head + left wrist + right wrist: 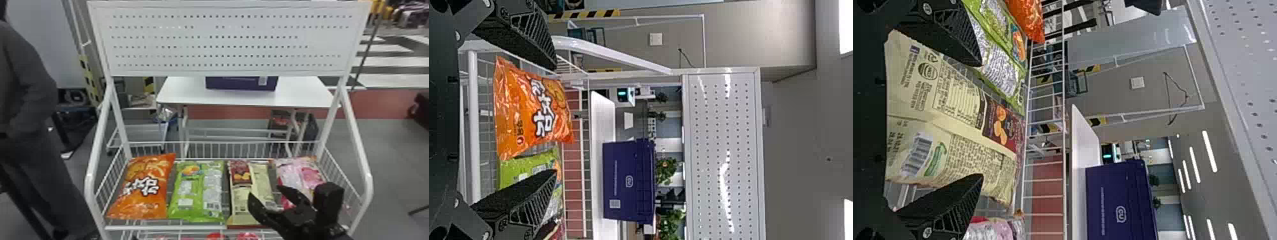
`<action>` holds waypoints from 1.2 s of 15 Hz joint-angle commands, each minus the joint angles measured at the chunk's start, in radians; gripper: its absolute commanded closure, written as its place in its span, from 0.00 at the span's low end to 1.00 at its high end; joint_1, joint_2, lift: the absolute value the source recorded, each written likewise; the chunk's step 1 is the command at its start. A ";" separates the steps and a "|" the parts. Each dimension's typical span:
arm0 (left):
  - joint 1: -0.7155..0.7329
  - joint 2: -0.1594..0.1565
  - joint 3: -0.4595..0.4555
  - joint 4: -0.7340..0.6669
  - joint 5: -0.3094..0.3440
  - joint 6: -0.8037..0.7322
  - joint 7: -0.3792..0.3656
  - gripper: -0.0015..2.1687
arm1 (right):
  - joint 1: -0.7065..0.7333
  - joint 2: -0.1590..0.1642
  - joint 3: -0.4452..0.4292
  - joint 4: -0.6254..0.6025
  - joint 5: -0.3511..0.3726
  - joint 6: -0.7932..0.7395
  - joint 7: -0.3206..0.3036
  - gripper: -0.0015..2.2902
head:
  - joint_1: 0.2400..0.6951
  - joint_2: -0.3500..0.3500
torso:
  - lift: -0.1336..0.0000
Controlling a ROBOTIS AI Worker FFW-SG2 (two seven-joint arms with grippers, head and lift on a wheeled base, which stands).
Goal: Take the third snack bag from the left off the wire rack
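Four snack bags lie side by side in the white wire rack (94, 178): an orange bag (143, 186), a green bag (198, 191), a cream bag with a dark red top (243, 194) and a pink bag (298, 175). My right gripper (272, 198) is open, low over the front right corner of the cream bag, third from the left. In the right wrist view that cream bag (938, 125) lies between the fingers of the right gripper (980, 120). My left gripper (554, 117) is open and held back from the rack, facing the orange bag (526, 112) and green bag (526, 167).
A white pegboard panel (223, 38) stands above the rack's back. Behind it is a white table (297, 94) with a dark blue box (241, 83). A person in dark clothes (25, 111) stands at the rack's left. Red packets (217, 236) show on a lower shelf.
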 commanded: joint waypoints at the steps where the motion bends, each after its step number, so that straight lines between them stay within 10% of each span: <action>1: -0.006 0.001 0.002 0.009 0.003 -0.003 0.001 0.07 | -0.095 0.031 0.057 0.099 0.014 0.044 0.000 0.04 | 0.57 0.50 | 1.00; 6: -0.008 0.005 0.008 0.007 0.008 -0.003 0.001 0.07 | -0.150 0.042 0.089 0.168 0.046 0.118 -0.025 0.07 | 0.57 0.50 | 1.00; 9: -0.011 0.003 0.008 0.006 0.008 -0.003 -0.003 0.07 | -0.160 0.040 0.082 0.174 0.046 0.198 -0.025 0.28 | 0.57 0.50 | 1.00; 13: -0.011 0.003 0.009 0.004 0.008 -0.003 -0.003 0.07 | -0.150 0.037 0.075 0.156 0.029 0.256 -0.023 0.88 | 0.57 0.50 | 1.00; 18: -0.012 0.003 0.008 0.002 0.008 0.000 -0.003 0.07 | -0.109 0.026 0.069 0.069 0.035 0.229 -0.052 0.96 | 0.57 0.50 | 1.00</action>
